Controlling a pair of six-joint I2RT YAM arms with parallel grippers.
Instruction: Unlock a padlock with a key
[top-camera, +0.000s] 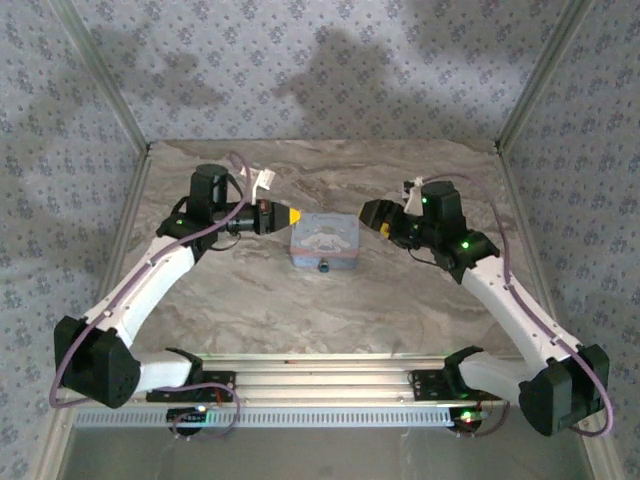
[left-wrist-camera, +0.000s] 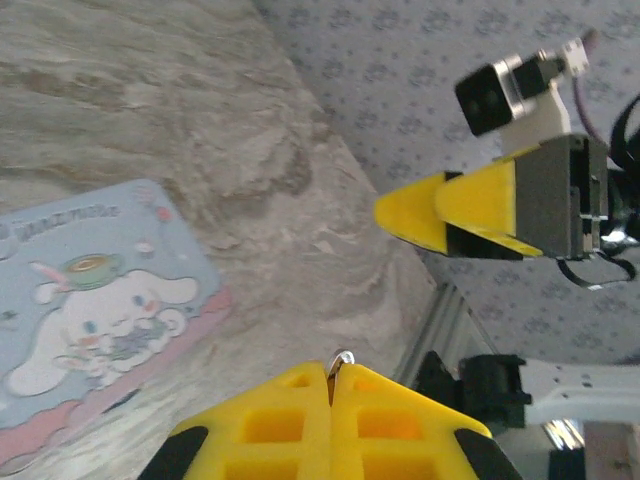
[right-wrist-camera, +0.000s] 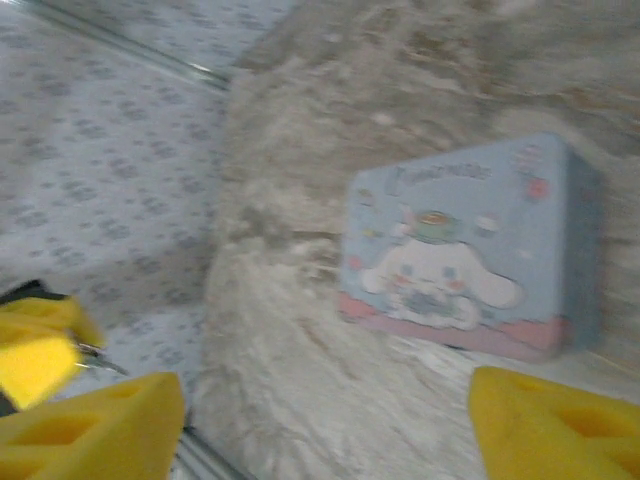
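We saw the left tool (left-wrist-camera: 333, 372) clamped on a mostly hidden silver metal bit (left-wrist-camera: 341, 357). The right tool (right-wrist-camera: 328, 390) stood open.

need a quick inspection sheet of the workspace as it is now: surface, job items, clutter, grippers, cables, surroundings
surface: marbled tabletop, no spills seen
job's things: padlock sits at the near side of the cartoon-printed tin; key, seen as a small metal bit, is pinched at the left fingertips
clutter: nothing seen
grippers: left gripper shut on the key, left of the tin; right gripper open, right of the tin, holding nothing
cables: purple cables run along both arms, apart from the tin
surroundings: patterned fabric walls; metal frame rail at the near edge
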